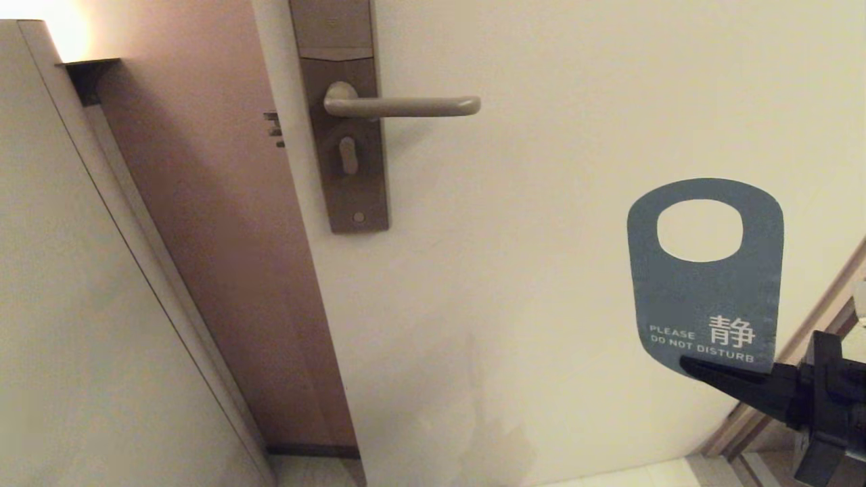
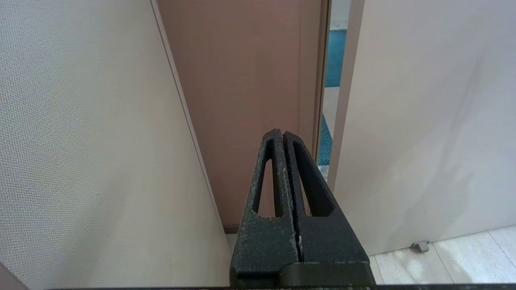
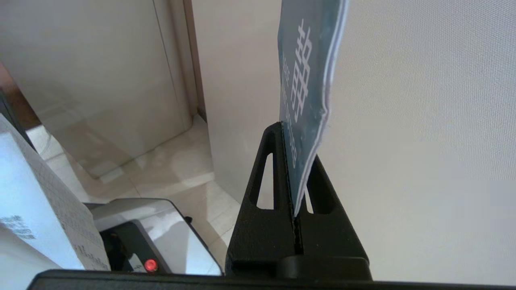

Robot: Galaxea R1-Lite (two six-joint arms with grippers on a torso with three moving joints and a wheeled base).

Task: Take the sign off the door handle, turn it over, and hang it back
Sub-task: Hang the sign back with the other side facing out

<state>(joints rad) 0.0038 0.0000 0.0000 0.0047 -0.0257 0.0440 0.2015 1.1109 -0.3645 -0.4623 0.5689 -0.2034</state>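
Observation:
The sign [image 1: 703, 291] shows its blue "PLEASE DO NOT DISTURB" side, upright, with the oval hole at the top. It is off the door, down and to the right of the door handle [image 1: 406, 105], which is bare. My right gripper [image 1: 693, 367] is shut on the sign's bottom edge at the lower right. In the right wrist view the sign [image 3: 306, 92] stands edge-on between the fingers of the right gripper [image 3: 296, 141]. My left gripper [image 2: 281, 136] is shut and empty, out of the head view, low by the door's edge.
The handle sits on a tall brown lock plate [image 1: 348, 149] with a keyhole, on the cream door [image 1: 541, 270]. A brown door frame [image 1: 223, 237] and a wall panel [image 1: 81, 304] lie to the left. The robot's base [image 3: 153, 241] shows below.

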